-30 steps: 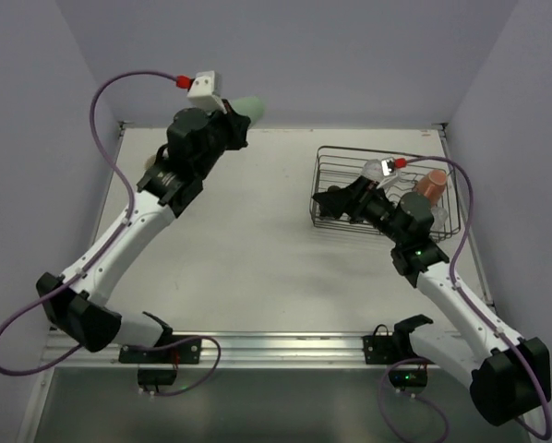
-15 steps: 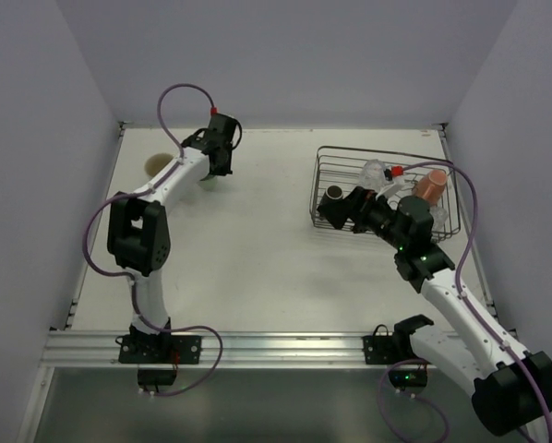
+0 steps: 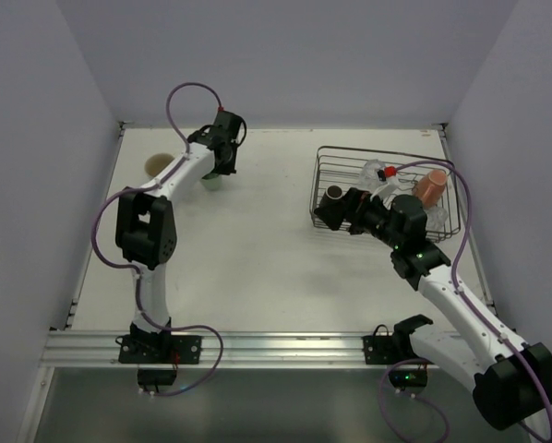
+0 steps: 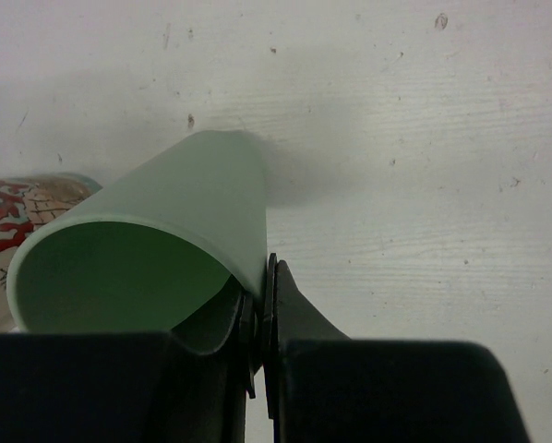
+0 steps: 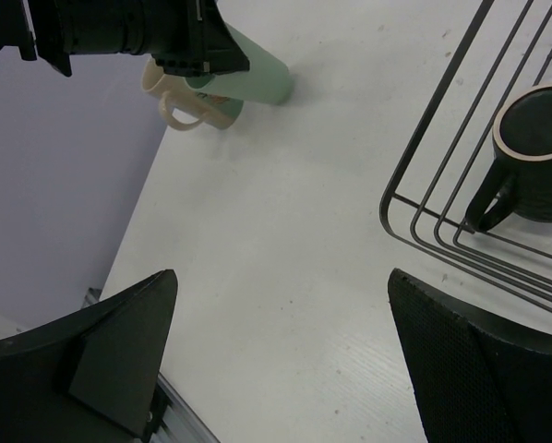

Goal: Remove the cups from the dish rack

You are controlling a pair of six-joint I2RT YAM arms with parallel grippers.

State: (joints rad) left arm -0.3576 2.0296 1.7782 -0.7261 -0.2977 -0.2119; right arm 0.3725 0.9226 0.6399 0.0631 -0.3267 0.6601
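Observation:
My left gripper [image 3: 217,169] is shut on the rim of a mint green cup [image 3: 211,183] at the table's back left. In the left wrist view its fingers pinch the cup wall [image 4: 165,221], and the tilted cup's base is down at the table. The dark wire dish rack [image 3: 318,175] stands at the back right. It holds a dark brown cup [image 3: 335,195] with a handle, a salmon-pink cup [image 3: 431,187] and a clear glass [image 3: 374,171]. My right gripper [image 3: 331,210] is open and empty at the rack's left edge [image 5: 422,189], beside the brown cup [image 5: 534,111].
A cream patterned mug [image 3: 156,164] stands just left of the mint cup, touching or nearly touching it [image 5: 191,101]. Grey walls close the table at back and sides. A metal rail [image 3: 276,346] runs along the near edge.
My left arm has swung down and folded in, bringing the mint cup from high in the air down to the table beside the cream mug. My right gripper has moved slightly down.

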